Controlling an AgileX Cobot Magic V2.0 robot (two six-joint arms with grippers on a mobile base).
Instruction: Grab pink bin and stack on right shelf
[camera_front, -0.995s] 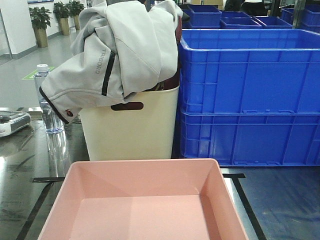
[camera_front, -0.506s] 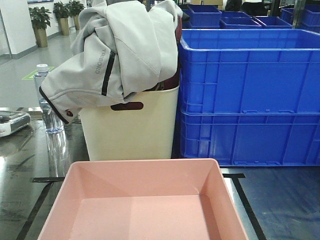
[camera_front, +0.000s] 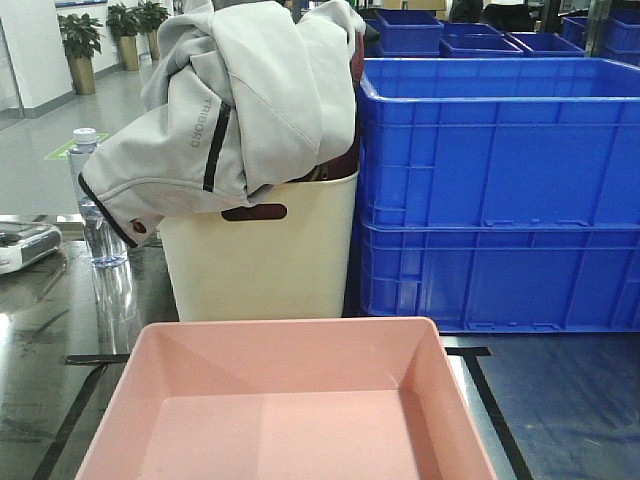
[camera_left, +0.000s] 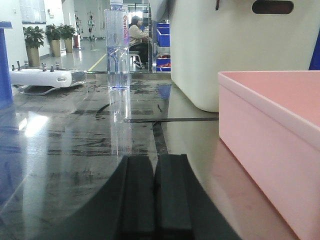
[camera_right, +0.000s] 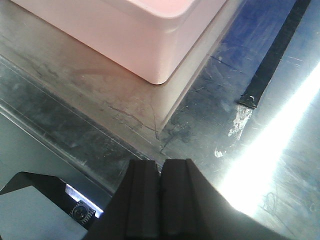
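step: approach, nothing gripped | large pale-pink plastic bin (camera_front: 290, 400) empty on taped dark glossy metal shelf (camera_right: 260, 165) | left gripper (camera_left: 154, 190), right gripper (camera_right: 160, 200) jaws pressed together, empty | advice: open both, take opposite rims, lift level

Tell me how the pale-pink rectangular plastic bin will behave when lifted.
The pale-pink rectangular plastic bin looks empty, so probably light for its size. Its smooth tapered walls may slip in a pinch; the thin rim is likely the safer hold. Wide and flat-bottomed on the glossy dark metal surface, it would likely slide rather than tip if pushed.
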